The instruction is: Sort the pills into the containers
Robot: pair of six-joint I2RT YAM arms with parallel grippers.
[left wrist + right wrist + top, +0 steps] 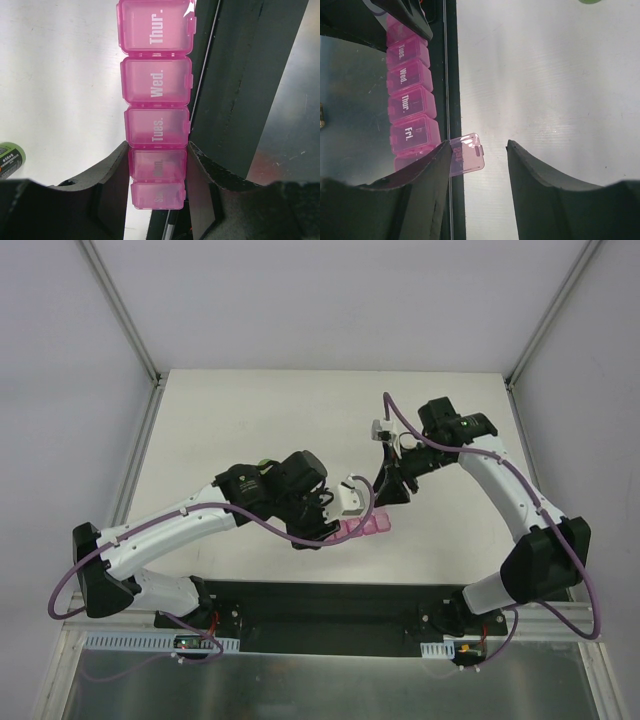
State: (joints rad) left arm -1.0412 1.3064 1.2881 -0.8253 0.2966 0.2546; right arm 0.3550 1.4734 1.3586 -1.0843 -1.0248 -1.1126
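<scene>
Pink containers (156, 85) are forming one strip at the near side of the counter (250, 420). A dark strip (240, 90) is showing right behind them in both wrist views. The pink strip is lifted off the counter. Bare white counter is lying wide open behind and to both sides in the top view.

From above the arms are covering most of it, with only a pink end showing. The left wrist view is cutting it off at Thur., and the Mon. and Sun. lettering is faint. A green bottle (7, 159) is cut off at the frame edge.

Left tool (158, 150) is clamping narrow on the containers, its fingers (112, 175) pressing both long sides at Mon. and Sun. Right tool (478, 145) is about half open, gripping nothing. The flipped-open Sat. lid (467, 156) looks to be touching one finger.
</scene>
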